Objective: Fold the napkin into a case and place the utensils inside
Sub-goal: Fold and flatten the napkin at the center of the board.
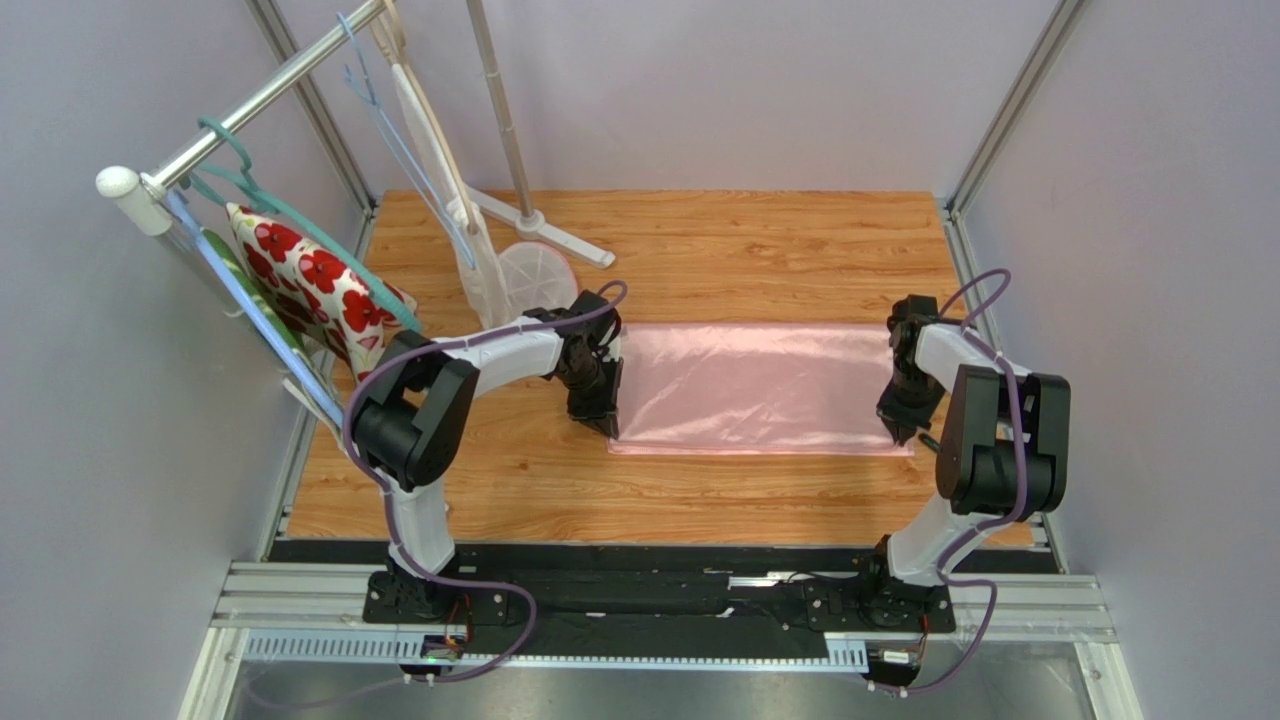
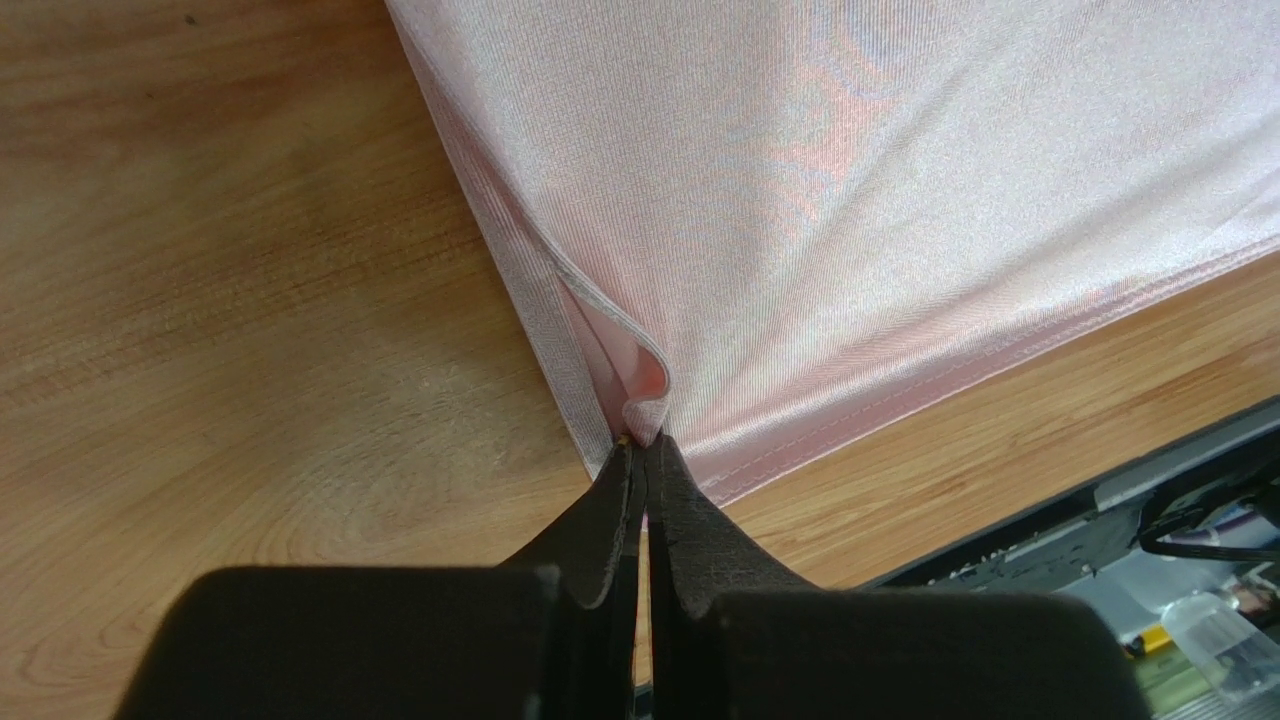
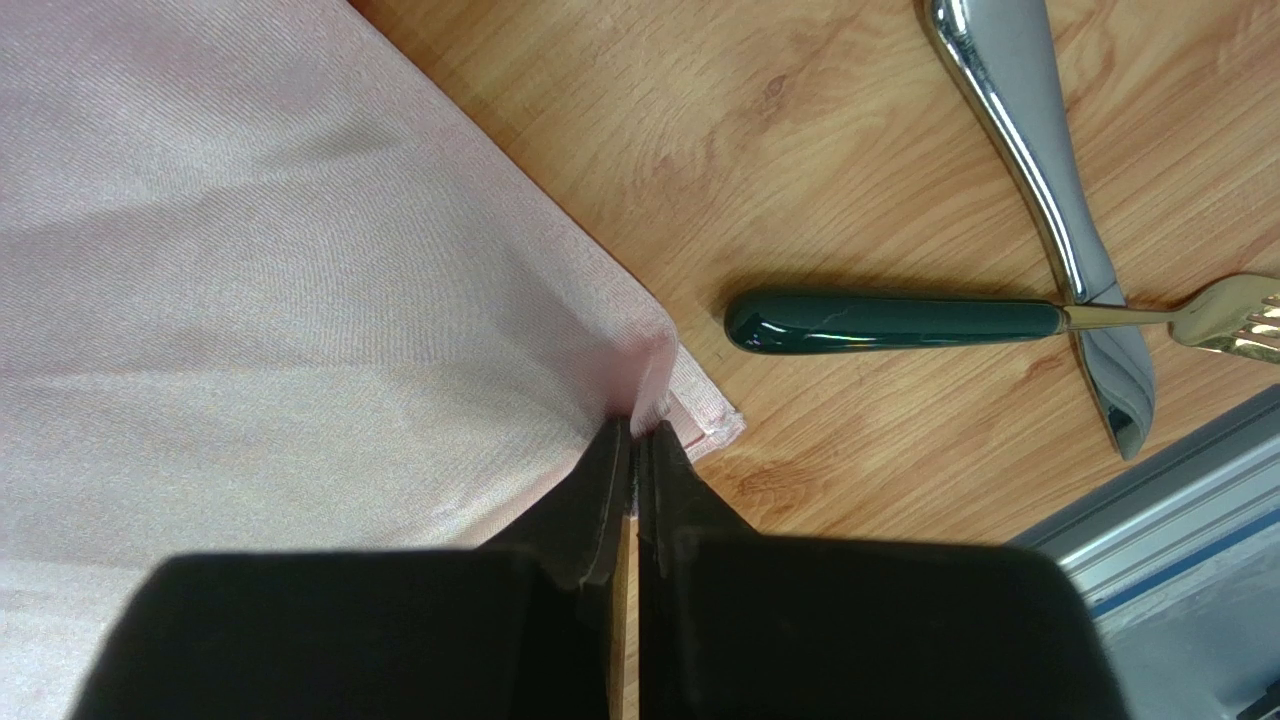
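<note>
The pink napkin (image 1: 751,387) lies on the wooden table as a wide flat rectangle, doubled over on itself. My left gripper (image 1: 598,408) is shut on its near left corner; in the left wrist view the gripper (image 2: 646,446) pinches the upper layer of the napkin (image 2: 902,195), lifting it off the layer below. My right gripper (image 1: 902,425) is shut on the near right corner; in the right wrist view the gripper (image 3: 637,432) holds the napkin (image 3: 271,300) the same way. Two utensils lie crossed just right of that corner: a silver knife (image 3: 1037,165) and a green-handled gold fork (image 3: 902,321).
A rail at the back left carries hangers with a white red-flowered cloth (image 1: 308,278) and a green cloth (image 1: 248,300). A white stand (image 1: 526,225) and a round white mesh piece (image 1: 534,278) sit behind the left arm. The black base rail (image 1: 646,555) runs along the near edge.
</note>
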